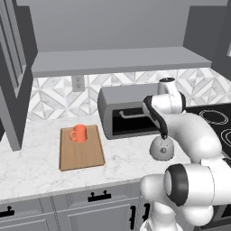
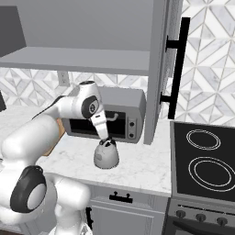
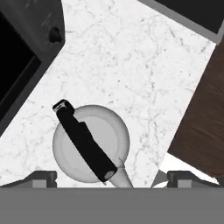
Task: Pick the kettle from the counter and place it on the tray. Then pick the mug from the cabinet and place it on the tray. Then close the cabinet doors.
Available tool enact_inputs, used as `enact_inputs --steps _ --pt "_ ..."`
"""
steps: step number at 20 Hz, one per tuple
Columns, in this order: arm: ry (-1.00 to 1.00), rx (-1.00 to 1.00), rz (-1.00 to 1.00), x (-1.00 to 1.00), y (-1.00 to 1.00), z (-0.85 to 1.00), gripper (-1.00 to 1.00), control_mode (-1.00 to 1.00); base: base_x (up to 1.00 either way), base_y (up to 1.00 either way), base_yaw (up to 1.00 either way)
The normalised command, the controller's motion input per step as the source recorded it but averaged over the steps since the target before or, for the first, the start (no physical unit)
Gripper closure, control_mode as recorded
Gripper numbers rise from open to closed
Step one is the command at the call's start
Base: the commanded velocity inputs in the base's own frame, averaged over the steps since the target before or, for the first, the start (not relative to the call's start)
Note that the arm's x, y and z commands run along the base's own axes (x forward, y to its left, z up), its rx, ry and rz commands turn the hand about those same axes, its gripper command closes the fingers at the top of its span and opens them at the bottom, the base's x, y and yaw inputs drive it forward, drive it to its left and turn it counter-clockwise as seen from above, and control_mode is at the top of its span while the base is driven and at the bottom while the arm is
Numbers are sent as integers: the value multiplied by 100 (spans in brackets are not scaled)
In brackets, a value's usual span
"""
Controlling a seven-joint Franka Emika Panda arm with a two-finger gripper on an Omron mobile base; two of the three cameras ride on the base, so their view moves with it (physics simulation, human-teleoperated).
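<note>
The mug (image 1: 79, 133) already sits on the tray (image 1: 81, 153), an orange thing near the board's far end; the kettle (image 1: 161, 148) stands on the counter (image 1: 117, 162), in front of the toaster oven (image 1: 122, 113) and well to the right of the tray; so, as I judge it, the step in hand is the kettle's pick-up, whatever the order. The gripper (image 2: 105, 139) hangs directly over the kettle's top with its jaws spread as wide as they go and nothing between them; in the hand view its fingertips (image 3: 43, 177) stand either side of the dome, the black handle (image 3: 85, 141) running diagonally across. The next move, I think, calls for a turn of the wrist to square the jaws with that handle, then a straight drop and a closing.

The left base view gives the tray, the mug and the cabinet (image 1: 117, 58)'s bare shelf; the right base view gives instead the stove (image 2: 204, 160) and an open cabinet door (image 2: 160, 69) with its black bar handle; the hand view alone tells how the kettle's handle lies.
</note>
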Motion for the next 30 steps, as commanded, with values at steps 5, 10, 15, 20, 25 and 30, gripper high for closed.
enact_inputs --steps 5,10,15,20,25,30 --pt "8 11 24 7 -24 -27 -100 -100 0 0 0" --pt "4 13 17 15 -1 -25 -100 -100 0 0 0" --pt "2 9 8 11 5 -17 -100 -100 0 0 0" --pt "1 0 0 12 11 -8 -100 -100 0 0 0" --pt "0 0 0 0 1 -9 -100 -100 0 0 0" --pt "0 0 0 -10 -1 -11 -100 -100 0 0 0"
